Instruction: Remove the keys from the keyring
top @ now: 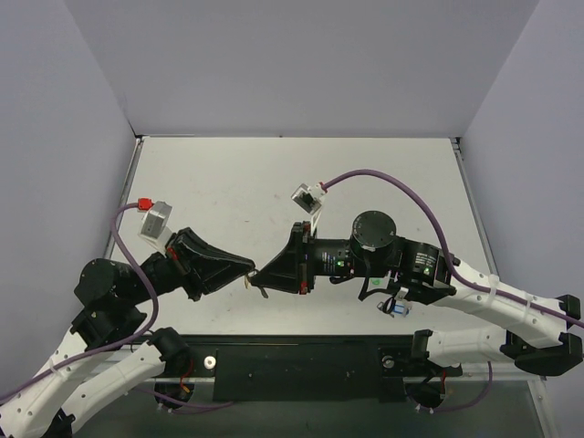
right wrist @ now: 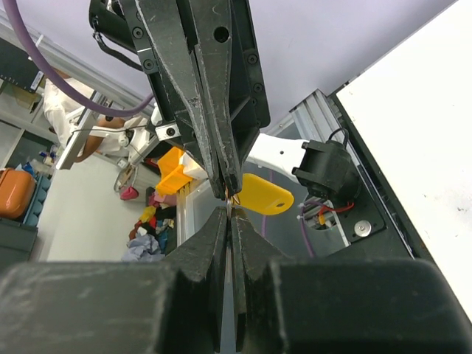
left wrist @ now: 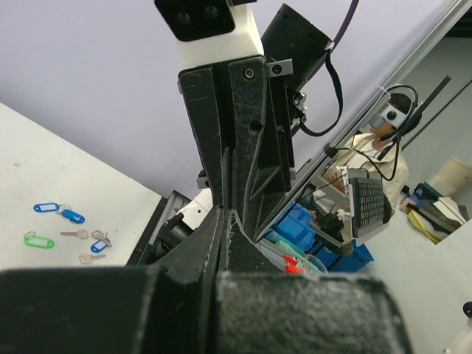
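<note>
My two grippers meet tip to tip above the table's near middle. The left gripper [top: 248, 272] is shut, and the yellow-capped key [right wrist: 264, 194] sticks out sideways from the right gripper's fingertips. The right gripper [right wrist: 230, 215] is shut on a thin silver metal strip, seemingly the keyring [right wrist: 231, 209] seen edge-on, running up to the left tips. In the top view the right gripper [top: 261, 277] touches the left one, and a small silver piece [top: 261, 291] hangs below. In the left wrist view my left gripper [left wrist: 230, 214] is shut against the right fingers [left wrist: 236, 147]; key and ring are hidden.
Several loose keys with blue tags [left wrist: 71, 214] and a green tag [left wrist: 37, 240] lie on the white table [top: 228, 182], near the right arm's elbow [top: 395, 308]. Grey walls close the table's left, back and right. A black rail runs along the near edge [top: 292, 360].
</note>
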Action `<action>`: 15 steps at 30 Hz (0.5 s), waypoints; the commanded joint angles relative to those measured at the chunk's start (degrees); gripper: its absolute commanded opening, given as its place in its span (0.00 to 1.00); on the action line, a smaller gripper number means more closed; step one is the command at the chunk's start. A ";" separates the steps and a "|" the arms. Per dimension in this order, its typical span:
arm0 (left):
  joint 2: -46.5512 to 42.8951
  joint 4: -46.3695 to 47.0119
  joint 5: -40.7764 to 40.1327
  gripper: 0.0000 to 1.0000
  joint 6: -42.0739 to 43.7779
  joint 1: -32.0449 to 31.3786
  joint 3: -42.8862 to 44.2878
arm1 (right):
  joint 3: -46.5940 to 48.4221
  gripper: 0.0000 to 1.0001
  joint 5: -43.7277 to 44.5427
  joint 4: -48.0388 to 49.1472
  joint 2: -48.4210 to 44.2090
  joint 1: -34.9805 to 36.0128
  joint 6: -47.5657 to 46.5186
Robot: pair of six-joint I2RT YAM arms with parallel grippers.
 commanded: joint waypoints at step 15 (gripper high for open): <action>-4.37 -6.57 -8.97 0.70 -1.17 -0.47 2.43 | 0.96 0.00 2.47 5.10 -0.30 0.12 -0.55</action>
